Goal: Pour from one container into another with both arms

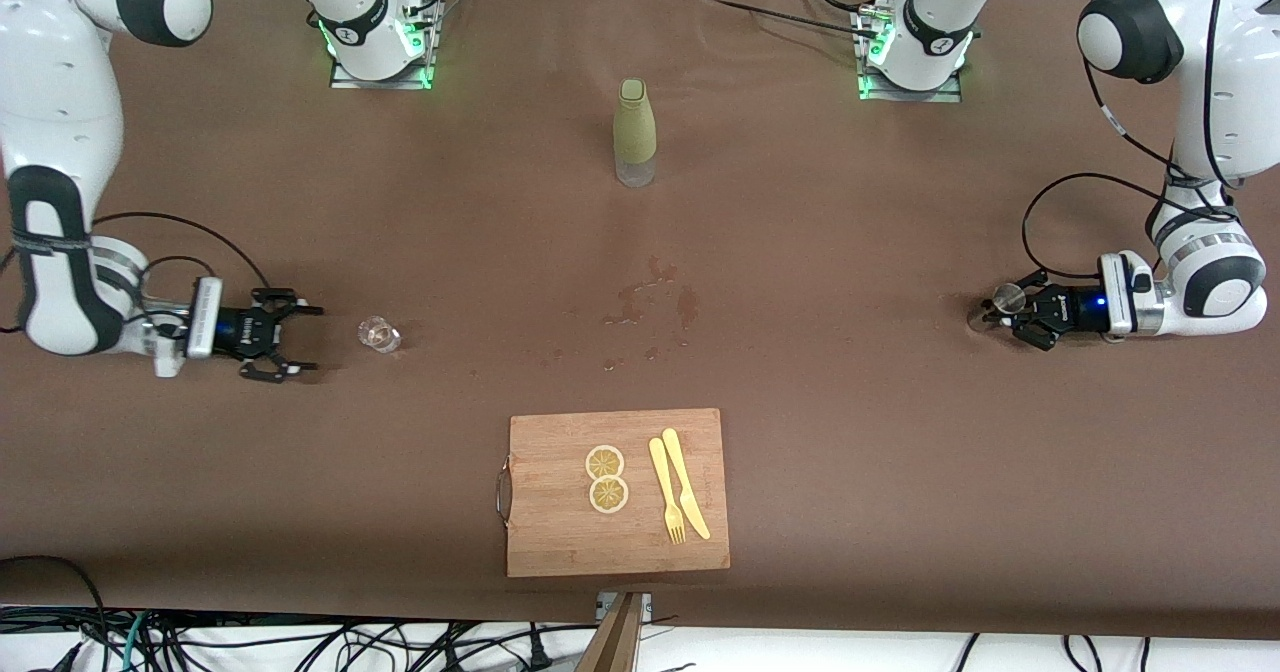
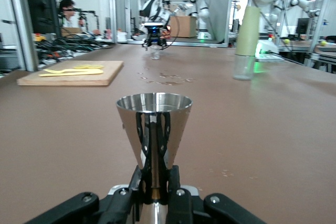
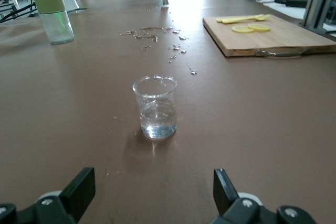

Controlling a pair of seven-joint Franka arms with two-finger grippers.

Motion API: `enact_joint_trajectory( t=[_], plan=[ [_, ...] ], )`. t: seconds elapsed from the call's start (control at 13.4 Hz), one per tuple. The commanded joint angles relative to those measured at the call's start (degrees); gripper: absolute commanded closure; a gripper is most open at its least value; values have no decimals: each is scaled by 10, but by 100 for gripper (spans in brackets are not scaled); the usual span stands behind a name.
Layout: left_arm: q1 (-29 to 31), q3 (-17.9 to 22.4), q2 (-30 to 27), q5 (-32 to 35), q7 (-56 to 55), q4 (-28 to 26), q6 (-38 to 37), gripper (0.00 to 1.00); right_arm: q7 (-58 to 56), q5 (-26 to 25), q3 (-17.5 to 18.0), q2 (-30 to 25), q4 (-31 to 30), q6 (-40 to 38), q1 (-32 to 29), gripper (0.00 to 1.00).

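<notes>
At the right arm's end of the table (image 1: 900, 252) we see the right claw (image 1: 292, 337) low over the cloth, fingers spread wide, holding nothing. The glass cup (image 1: 380, 335) stands upright just beside it, apart from the fingertips, with a little clear liquid inside. At the left arm's end we find the left claw (image 1: 1003, 318) clamped tight on the waist of the steel jigger (image 1: 1008, 298), which stands upright at table level. Wet spots (image 1: 650, 302) mark the table's middle. The green bottle (image 1: 634, 132) stands near the edge with the bases; the cutting board (image 1: 560, 542), carrying lemon slices (image 1: 605, 478), fork (image 1: 667, 490) and knife (image 1: 686, 482), lies near the camera-side edge.
</notes>
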Motion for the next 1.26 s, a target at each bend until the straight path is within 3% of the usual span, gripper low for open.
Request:
enact_joint_trajectory(
  t=[0.0, 0.22, 0.3, 0.37, 0.52, 0.74, 0.97, 1.12, 1.19],
  plan=[
    [-3, 8, 10, -29, -10, 13, 4, 100, 113, -49, -3, -82, -11, 1, 3, 0],
    [-2, 8, 22, -38, -6, 12, 4, 100, 295, -148, -1, -156, 18, 1, 16, 0],
    [-1, 10, 22, -38, -6, 12, 4, 90, 344, -173, -1, -180, 22, 1, 25, 0],
    [-1, 11, 22, -38, -6, 12, 3, 45, 392, -198, -3, -202, 22, -1, 38, 0],
    [1, 13, 21, -36, -5, 12, -2, 0, 520, -252, -3, -271, -5, 7, 65, 0],
    [1, 36, 13, -16, -5, 12, -5, 0, 772, -341, -1, -342, -19, 3, 88, 0],
    [0, 69, -21, 37, -39, 13, -26, 0, 938, -442, 9, -395, -45, 11, 123, 0],
    [1, 79, -62, 75, -80, 12, -22, 0, 1059, -497, 33, -417, -46, 8, 124, 0],
    [1, 79, -85, 111, -121, 12, -16, 0, 1110, -543, 63, -428, -47, 4, 124, 0]
  ],
)
